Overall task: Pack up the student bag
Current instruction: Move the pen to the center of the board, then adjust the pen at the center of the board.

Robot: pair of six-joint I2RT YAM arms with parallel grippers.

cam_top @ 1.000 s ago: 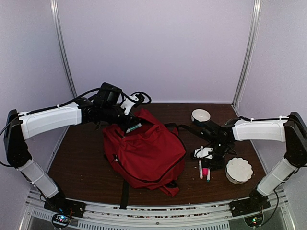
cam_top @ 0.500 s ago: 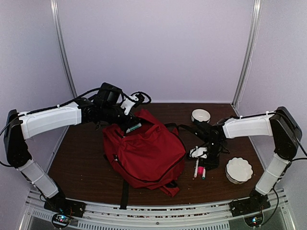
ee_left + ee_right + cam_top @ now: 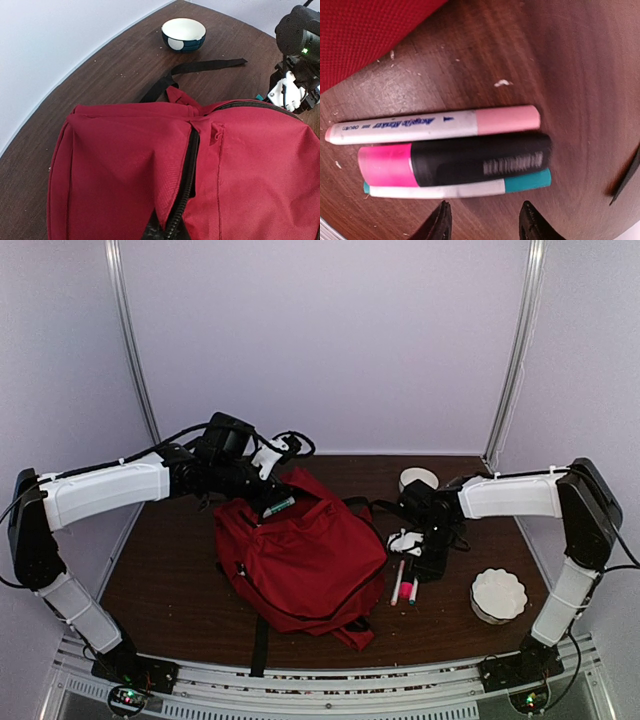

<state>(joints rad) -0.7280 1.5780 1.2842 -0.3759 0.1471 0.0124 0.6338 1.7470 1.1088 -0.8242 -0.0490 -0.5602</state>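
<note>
The right hand [image 3: 485,225], jaws partway apart and gripping nothing, has slid with three markers [image 3: 455,157] closer to the student bag [image 3: 300,555], which lies mid-surface. The left hand [image 3: 274,506] stays pinched shut on the bag's far zip edge. Around the bag spreads a dark wooden surface [image 3: 170,580], crumb-flecked, enclosed by pale lilac walls [image 3: 330,340].

A: Bag [image 3: 125,165]: red woven cloth, matt, fine weave. Zip [image 3: 187,175]: black, coarse teeth.
B: Strap [image 3: 205,66]: black webbing, matt. Table [image 3: 560,60]: dark wood, plain grain, low sheen, pale crumbs on it.
A: Markers [image 3: 455,160]: smooth plastic, slight gloss, white barrels a bit scuffed.
B: Bowl [image 3: 183,34]: glazed and glossy, looks ceramic.
</note>
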